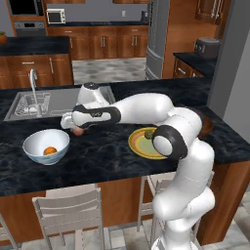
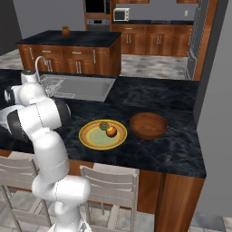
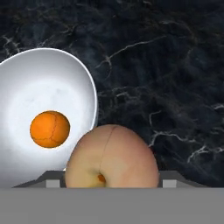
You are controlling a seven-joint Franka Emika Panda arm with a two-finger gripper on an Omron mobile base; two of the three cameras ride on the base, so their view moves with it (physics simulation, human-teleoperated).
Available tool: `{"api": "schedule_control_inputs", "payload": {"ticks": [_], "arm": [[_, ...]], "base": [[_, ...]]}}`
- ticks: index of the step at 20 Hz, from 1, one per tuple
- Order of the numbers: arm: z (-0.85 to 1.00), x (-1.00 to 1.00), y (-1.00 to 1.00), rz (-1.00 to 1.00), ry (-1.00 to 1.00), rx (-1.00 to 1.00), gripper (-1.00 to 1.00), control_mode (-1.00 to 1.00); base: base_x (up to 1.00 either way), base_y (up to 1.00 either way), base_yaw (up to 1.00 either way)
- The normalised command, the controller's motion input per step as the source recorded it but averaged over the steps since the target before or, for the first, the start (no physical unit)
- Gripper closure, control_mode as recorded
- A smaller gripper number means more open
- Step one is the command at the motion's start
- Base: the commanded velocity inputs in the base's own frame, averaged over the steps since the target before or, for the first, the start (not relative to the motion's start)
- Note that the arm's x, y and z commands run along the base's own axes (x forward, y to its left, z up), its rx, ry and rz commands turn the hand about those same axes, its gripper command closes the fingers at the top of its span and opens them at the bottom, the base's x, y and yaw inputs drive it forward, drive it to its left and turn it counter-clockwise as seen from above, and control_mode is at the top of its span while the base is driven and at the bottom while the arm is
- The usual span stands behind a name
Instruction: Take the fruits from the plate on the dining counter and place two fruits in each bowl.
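Note:
My gripper [image 1: 76, 129] is shut on the reddish-tan fruit [image 1: 78, 131] and hovers over the dining counter [image 1: 107, 158], just right of the white bowl [image 1: 46, 145]. In the hand view that fruit [image 3: 111, 157] sits close between the fingers, with the white bowl [image 3: 43, 100] at the left. An orange fruit [image 3: 50, 129] lies inside the bowl. The yellow-rimmed plate [image 2: 90, 141] holds a dark green fruit [image 2: 103, 125] and a yellow-orange fruit [image 2: 111, 131]. Right of the plate stands the brown wooden bowl [image 2: 148, 125], with nothing in it.
A steel sink [image 1: 29, 105] with a faucet [image 1: 34, 88] is set into the counter behind the white bowl. Pale chairs [image 1: 68, 210] stand below the counter's front edge. A grey wall [image 2: 213, 90] bounds the counter on the right.

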Motion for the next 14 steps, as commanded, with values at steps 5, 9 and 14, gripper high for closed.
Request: {"api": "schedule_control_inputs", "payload": {"ticks": [5,9,14], "arm": [[-0.05,0.24,0.82,0.00,0.00,-0.05,1.00,-1.00],[-0.12,0.10,0.49,0.00,0.02,-0.08,1.00,-1.00],[-0.32,0.17,0.32,-0.02,0.03,-0.07,1.00,-1.00]], "base": [[0.00,0.00,0.00],[0.00,0.00,0.00],[0.00,0.00,0.00]]}}
